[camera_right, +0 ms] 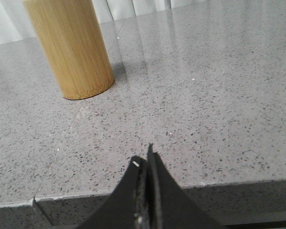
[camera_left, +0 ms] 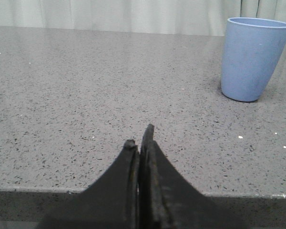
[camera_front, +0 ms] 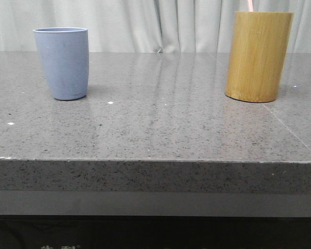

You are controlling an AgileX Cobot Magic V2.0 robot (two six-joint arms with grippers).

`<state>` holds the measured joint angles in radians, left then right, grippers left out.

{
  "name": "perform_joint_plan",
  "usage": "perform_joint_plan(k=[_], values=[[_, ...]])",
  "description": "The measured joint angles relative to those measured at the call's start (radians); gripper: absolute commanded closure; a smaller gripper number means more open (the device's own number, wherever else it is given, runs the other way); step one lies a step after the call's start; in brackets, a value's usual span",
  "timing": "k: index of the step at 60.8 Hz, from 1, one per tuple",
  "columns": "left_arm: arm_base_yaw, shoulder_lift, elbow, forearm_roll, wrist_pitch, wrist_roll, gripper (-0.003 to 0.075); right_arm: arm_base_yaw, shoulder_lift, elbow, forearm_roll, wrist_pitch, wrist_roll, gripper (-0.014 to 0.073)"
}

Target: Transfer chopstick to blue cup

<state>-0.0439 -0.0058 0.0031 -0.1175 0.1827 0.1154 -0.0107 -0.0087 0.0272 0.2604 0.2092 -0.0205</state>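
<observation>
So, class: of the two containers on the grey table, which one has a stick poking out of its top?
The tall yellow-brown bamboo cylinder; a thin pink chopstick rises from it. The shorter blue plastic cup shows none.

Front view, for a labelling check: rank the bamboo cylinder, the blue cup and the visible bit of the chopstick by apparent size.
1. Bamboo cylinder, tallest and widest.
2. Blue cup, shorter.
3. Chopstick, a thin pink tip above the cylinder's rim.
</observation>
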Motion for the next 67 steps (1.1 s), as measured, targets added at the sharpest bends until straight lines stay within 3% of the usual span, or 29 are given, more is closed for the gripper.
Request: perform_joint_plan(k=[37,50,67], values=[[0.000,0.000,-0.025,-0.047,-0.082,0.000,0.0738,0.000,0.000,-0.023,0.067,-0.062,0.000,0.0652],[0.000,0.045,-0.268,-0.040,0.093,0.000,0.0738,0.000,0.036,-0.265,0.055,0.068,0.000,0.0651],[0.000,0.418,-0.497,-0.018,0.176,0.000,0.0738,0.000,0.356,-0.524,-0.009,0.173,-0.008,0.0651]])
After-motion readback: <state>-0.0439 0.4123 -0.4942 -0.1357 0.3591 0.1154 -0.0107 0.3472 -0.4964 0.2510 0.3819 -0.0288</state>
